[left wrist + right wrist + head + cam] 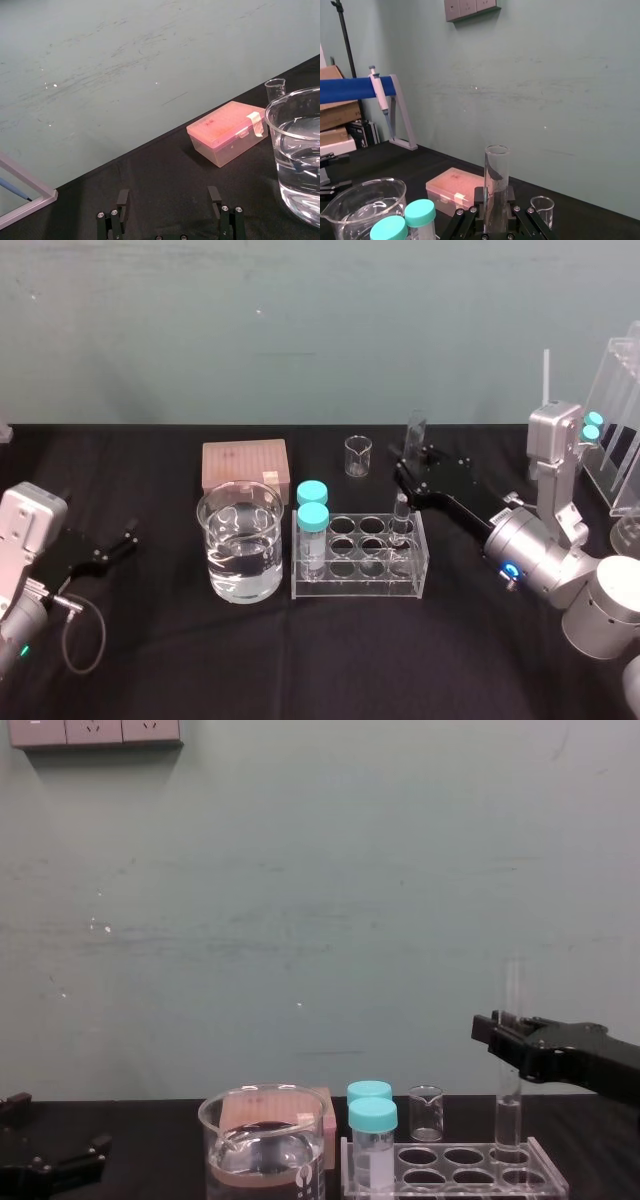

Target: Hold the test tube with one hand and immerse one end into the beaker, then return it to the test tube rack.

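Two beakers [240, 545] beside one rack [358, 592] holding two vials [313, 516], one test tube [401, 516].

The test tube [401, 512], long, clear and uncapped, stood upright with its lower end in a hole at the right end of the test tube rack [358, 592], while the right gripper [413, 462] clasped it at mid-height. The rack was low, clear acrylic with rows of round holes. The larger beaker [216, 540], wide, spouted and about half full of clear liquid, stood just left of the rack.
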Motion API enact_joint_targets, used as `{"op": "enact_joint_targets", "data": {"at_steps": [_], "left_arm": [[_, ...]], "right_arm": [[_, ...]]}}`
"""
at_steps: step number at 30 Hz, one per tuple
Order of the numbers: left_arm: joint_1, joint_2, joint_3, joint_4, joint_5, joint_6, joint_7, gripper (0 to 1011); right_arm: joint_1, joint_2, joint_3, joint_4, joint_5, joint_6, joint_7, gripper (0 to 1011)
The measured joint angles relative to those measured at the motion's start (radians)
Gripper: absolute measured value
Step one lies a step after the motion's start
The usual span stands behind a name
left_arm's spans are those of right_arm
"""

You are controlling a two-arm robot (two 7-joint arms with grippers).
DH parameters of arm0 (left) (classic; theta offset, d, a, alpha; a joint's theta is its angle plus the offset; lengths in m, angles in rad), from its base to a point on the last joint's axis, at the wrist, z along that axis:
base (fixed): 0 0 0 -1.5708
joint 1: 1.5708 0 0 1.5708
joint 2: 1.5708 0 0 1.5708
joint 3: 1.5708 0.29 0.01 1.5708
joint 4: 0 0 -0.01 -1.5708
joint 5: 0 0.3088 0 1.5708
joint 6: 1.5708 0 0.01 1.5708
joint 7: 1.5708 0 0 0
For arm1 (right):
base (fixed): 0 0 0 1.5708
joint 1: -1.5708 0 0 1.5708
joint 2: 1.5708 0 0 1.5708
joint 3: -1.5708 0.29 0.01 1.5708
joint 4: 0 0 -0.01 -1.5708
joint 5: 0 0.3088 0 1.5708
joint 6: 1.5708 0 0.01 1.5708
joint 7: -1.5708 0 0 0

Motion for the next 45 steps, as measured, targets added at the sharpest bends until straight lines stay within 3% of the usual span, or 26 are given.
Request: {"op": "enact_joint_targets", "data": {"at_steps": [20, 45], "left_arm": [[0.0, 0.0, 0.0, 0.0, 0.0, 0.0, 0.0, 1000], [0.0, 0.0, 0.0, 0.0, 0.0, 0.0, 0.0, 1000]], "right_arm": [[0.016, -0.016, -0.013, 0.045, -0.015, 0.006, 0.006, 236], [0.01, -0.008, -0.013, 0.061, -0.028, 0.015, 0.002, 236]]}}
